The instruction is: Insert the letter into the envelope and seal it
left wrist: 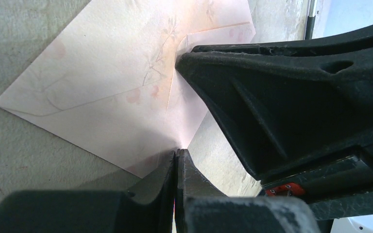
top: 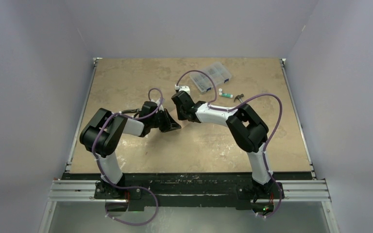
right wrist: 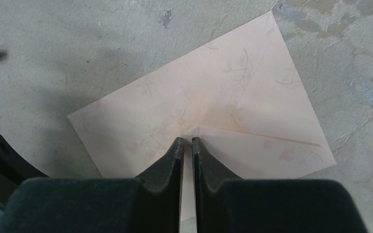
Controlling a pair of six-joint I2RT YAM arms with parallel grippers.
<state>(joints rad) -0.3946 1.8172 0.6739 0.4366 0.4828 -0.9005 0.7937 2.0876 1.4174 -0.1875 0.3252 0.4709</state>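
Salmon-tan envelope (right wrist: 213,102): lies flat on the table (top: 141,77), at its middle, between the two grippers; one corner points away in the right wrist view.
Flap (right wrist: 262,150): folded down onto the envelope body; its pointed tip sits just at the right gripper's fingertips.
Paper surface: faint sprig and blossom print; a diagonal seam runs across the back.
Right gripper (right wrist: 185,141): fingers stand a narrow slit apart; both tips rest on the envelope at the flap point. Envelope paper shows through the slit. Whether the flap tip is caught between the fingers cannot be told.
Left gripper (left wrist: 176,158): fingers pressed together with no gap; tips meet the envelope at its near corner. Whether they hold any paper cannot be told.
Gripper spacing: the two grippers are close together, the right one reaching over the envelope from the side opposite the left.
Organiser box (top: 213,76): clear plastic, with compartments, at the far right part of the table, well apart from the envelope.
Tube (top: 227,94): small, white and green, lying just in front of the box.
Dark item (top: 238,97): beside the tube; a small hammer.
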